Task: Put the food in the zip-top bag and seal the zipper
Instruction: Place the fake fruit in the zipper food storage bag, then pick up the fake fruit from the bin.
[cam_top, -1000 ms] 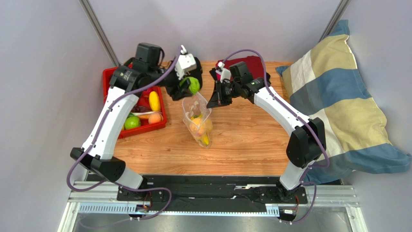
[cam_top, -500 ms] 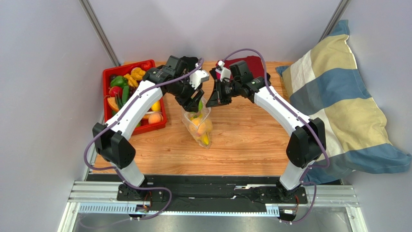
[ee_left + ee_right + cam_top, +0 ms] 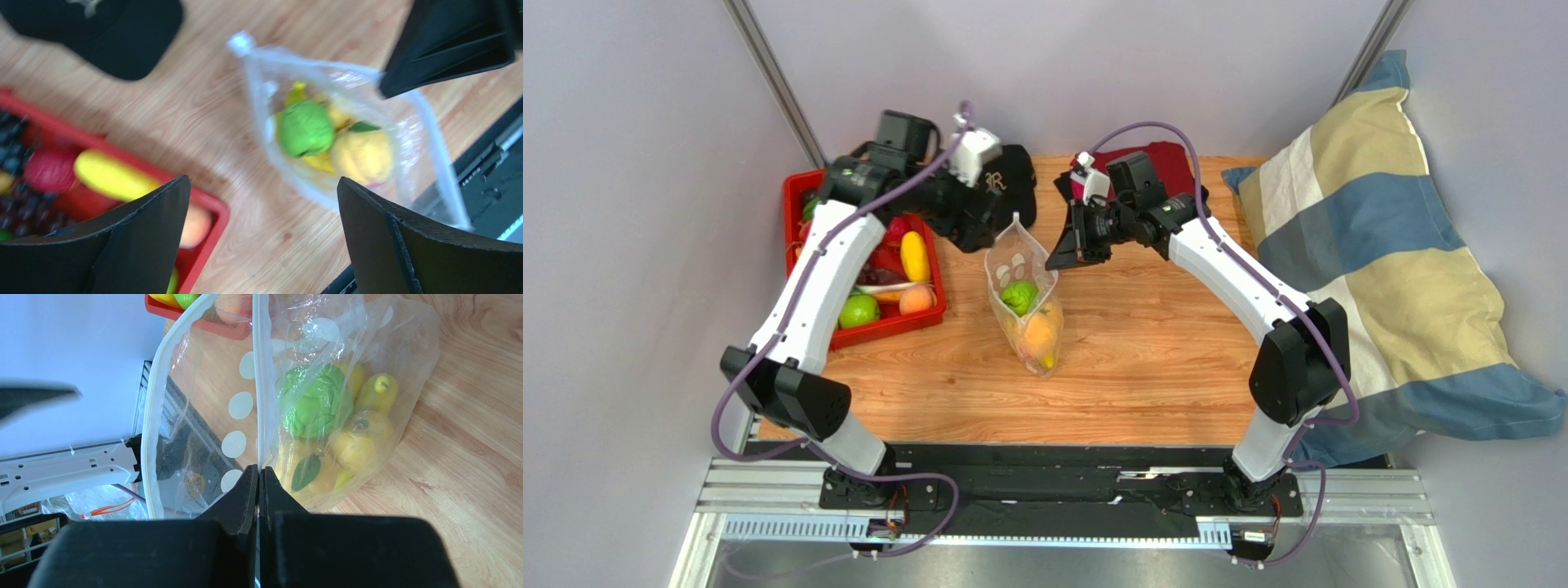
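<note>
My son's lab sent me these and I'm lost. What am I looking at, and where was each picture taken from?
These are two robot arms bolted to a wooden table. One picture looks down from above. The other two come from a camera on each wrist, so the black shapes at their bottom edge belong to the arm itself. The right hand is pinched shut on the edge of a clear zip-top bag, holding its mouth up. Inside lie toy fruits, a green cabbage on top. The left hand hangs open and empty close by. A red tray of more toy food, a black cap and a striped pillow lie nearby.
</note>
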Controlling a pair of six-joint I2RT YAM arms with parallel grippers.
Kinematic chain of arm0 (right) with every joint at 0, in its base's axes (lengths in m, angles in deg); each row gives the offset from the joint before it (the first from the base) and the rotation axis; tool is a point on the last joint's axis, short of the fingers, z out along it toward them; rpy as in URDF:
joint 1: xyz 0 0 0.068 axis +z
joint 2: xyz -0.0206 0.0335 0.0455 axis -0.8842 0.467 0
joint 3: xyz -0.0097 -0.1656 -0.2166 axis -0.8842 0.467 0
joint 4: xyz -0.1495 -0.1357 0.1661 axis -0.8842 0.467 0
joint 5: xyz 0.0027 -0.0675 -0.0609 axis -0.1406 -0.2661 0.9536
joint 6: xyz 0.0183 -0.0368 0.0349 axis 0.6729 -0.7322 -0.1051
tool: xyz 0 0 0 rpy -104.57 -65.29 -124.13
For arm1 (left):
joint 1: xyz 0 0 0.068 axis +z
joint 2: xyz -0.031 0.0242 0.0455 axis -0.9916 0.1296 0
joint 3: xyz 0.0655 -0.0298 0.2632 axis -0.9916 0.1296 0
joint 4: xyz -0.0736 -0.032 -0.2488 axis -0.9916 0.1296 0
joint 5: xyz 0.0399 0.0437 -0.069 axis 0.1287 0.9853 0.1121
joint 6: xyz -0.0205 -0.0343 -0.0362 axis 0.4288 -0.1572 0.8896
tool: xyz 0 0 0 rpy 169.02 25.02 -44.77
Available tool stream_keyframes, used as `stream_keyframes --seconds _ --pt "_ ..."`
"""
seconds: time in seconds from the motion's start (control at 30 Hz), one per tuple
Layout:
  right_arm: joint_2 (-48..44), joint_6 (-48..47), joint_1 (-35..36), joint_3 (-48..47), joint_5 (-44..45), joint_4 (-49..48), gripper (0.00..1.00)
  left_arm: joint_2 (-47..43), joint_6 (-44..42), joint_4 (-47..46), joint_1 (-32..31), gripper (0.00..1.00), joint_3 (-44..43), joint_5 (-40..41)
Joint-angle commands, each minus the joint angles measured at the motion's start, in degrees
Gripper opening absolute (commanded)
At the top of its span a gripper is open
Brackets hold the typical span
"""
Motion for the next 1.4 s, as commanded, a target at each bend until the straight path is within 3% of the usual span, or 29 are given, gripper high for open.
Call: stream_keyframes --seconds 0.0,0.3,0.43,0.63,0.83,1.13,1.37 --pt "-1.9 -0.1 -0.6 -1.0 -0.6 -2.1 0.0 -5.3 -3.3 6.3 11.8 0.93 1.4 -2.6" --pt "-1.8 -0.7 -0.6 -0.5 -0.5 -2.6 0.0 -8.9 -10.6 12.6 35.5 0.92 15.6 -1.0" --pt "-1.8 -0.6 -0.6 -0.3 -0.6 -3.0 0.0 -8.4 -6.9 8.5 39.3 0.93 22.1 0.6" --pt "-1.5 -0.5 -0.6 -0.1 -0.5 -3.0 0.0 -5.6 -1.4 -3.5 39.4 0.93 31.7 4.9" --pt "-2.1 -0.7 -0.6 0.6 -0.1 -3.2 0.0 -1.3 1.1 -14.8 39.4 0.91 34.2 8.5" --pt "-1.9 -0.9 -0.6 0.7 0.1 -3.2 0.0 5.5 2.7 -18.8 39.4 0.9 34.6 10.0" --pt "-1.4 -0.7 -0.6 0.5 -0.1 -3.1 0.0 6.6 3.5 -19.8 39.0 0.9 36.4 6.9"
